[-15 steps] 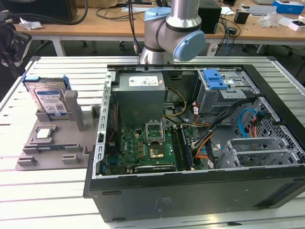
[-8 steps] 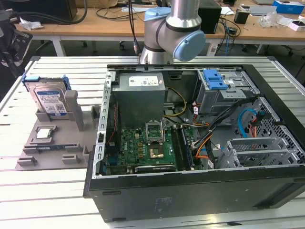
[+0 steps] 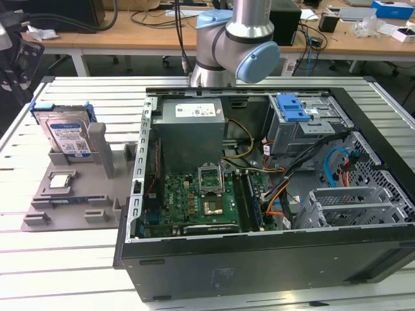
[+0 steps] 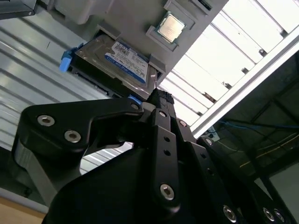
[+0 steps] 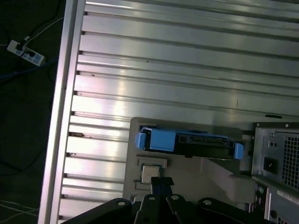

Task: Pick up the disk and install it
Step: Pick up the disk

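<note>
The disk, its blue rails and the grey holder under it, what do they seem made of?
The disk: likely metal, going by its dull silver-grey sheen, with a paper-like blue-and-white label. Its rails: probably moulded plastic, solid matte blue. The holder: seemingly plastic, an even matte grey without glints, though I cannot be sure.
</note>
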`<move>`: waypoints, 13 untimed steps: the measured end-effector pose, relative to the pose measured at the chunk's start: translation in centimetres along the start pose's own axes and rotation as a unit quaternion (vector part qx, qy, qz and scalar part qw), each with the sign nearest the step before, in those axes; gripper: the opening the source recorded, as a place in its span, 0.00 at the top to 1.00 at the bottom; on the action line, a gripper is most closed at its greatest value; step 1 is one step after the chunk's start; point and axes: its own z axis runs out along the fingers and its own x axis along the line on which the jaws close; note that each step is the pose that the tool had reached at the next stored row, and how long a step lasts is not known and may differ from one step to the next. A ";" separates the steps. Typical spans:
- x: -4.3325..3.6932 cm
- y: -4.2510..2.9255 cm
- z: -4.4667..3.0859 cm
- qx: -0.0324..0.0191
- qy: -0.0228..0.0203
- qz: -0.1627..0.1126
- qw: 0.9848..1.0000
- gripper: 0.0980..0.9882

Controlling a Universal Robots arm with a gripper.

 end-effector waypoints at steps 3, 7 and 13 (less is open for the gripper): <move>0.00 0.00 0.00 -0.001 0.001 -0.037 0.999 0.99; 0.00 0.00 0.00 -0.002 0.003 -0.070 0.998 0.99; 0.00 0.00 0.00 -0.003 0.005 -0.124 0.992 0.99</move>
